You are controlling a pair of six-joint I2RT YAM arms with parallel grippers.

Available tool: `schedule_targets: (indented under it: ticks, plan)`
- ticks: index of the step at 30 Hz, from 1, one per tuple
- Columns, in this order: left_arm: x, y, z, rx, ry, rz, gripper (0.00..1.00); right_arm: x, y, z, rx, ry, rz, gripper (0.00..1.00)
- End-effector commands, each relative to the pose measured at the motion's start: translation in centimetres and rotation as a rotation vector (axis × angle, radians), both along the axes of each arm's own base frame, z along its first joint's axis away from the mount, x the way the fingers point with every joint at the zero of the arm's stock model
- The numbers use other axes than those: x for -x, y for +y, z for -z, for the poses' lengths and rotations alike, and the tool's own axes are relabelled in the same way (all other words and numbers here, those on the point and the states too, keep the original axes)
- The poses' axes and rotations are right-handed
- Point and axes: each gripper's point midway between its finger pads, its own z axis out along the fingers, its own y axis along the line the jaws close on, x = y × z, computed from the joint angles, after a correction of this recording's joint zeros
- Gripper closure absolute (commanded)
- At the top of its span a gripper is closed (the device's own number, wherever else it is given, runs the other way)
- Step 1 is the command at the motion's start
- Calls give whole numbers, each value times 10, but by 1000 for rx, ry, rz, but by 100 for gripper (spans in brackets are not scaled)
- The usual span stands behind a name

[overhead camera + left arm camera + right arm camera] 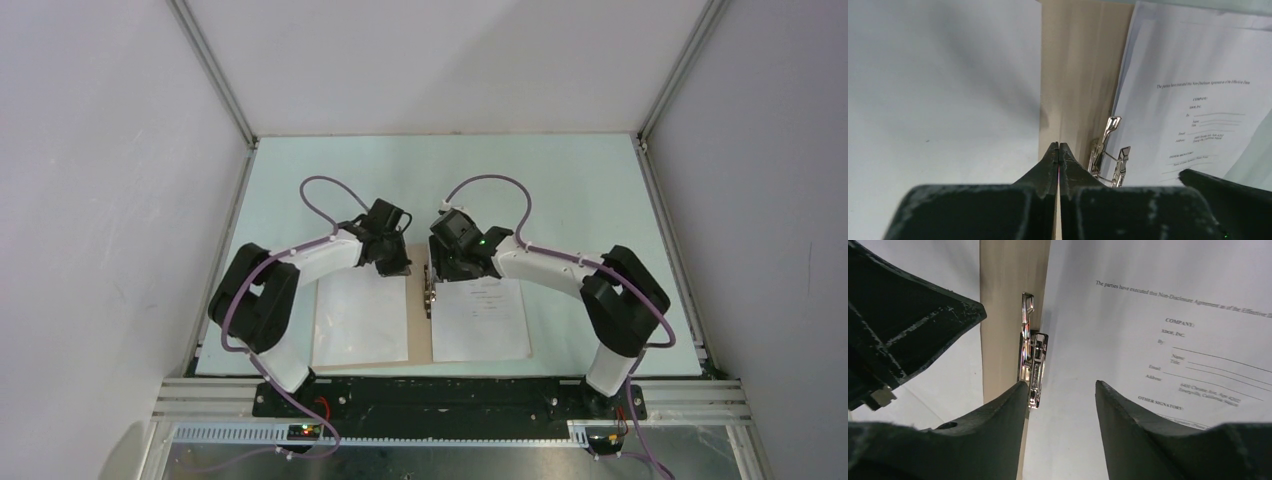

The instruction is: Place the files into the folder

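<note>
top: folder (420, 335) open on counter (560, 190), blank sheet (360, 320) on left leaf, printed sheet (480, 320) on right | left wrist: my left gripper (1058, 146) closed on nothing, over folder's bare middle | right wrist: my right gripper (1060, 386) open, spanning clip (1030, 355) and printed sheet's edge

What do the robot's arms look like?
The left arm and right arm are white tubes with chunky black joints. A purple cable loops along each. The left claw and right claw are black, scuffed and wedge-shaped. A green light glows on the right arm.
</note>
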Motion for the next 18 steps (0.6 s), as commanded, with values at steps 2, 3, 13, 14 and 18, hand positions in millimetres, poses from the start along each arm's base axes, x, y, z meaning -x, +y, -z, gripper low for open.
schedule_targets:
  ticks: [2,3,13,14,18]
  plan:
    - [-15,-7,0,42,6,-56,100,-5,29,-8,-58,-29,10,46]
    - [-14,-6,4,35,17,-67,100,-4,30,-4,-46,-29,9,49]
    - [-15,3,20,12,59,-147,100,0,38,12,-7,-20,-1,66]
    - [-15,4,21,11,62,-150,100,0,39,13,-3,-18,-3,68]
    - [-15,6,22,10,63,-158,100,2,40,17,9,-11,-11,75]
